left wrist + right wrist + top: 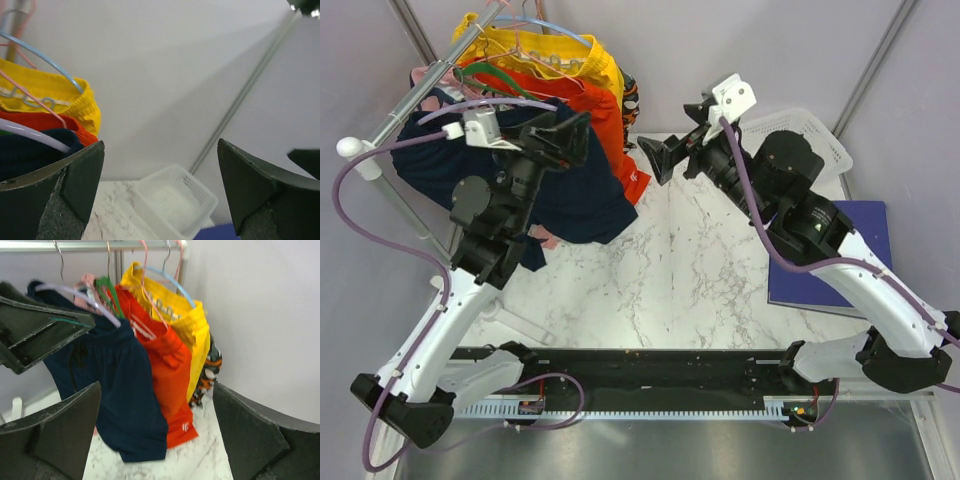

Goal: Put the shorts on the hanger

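The navy shorts (582,205) hang from the pale hanger (500,103) on the rack at the back left, with the legs reaching down to the marble table. They also show in the right wrist view (125,390), with the pale hanger (82,296) in their waistband. My left gripper (578,138) is open and empty, right beside the shorts' waistband. In its own view (160,190) nothing lies between the jaws, and navy fabric (25,152) and the hanger (35,135) show at its left. My right gripper (675,135) is open and empty, facing the shorts from the right (157,435).
Orange shorts (170,375), yellow shorts (195,330) and patterned shorts (211,367) hang on the same rail (100,246), beside a green hanger (107,290) and a light blue hanger (172,284). A white basket (810,135) stands at the back right. A blue board (835,265) lies at the right.
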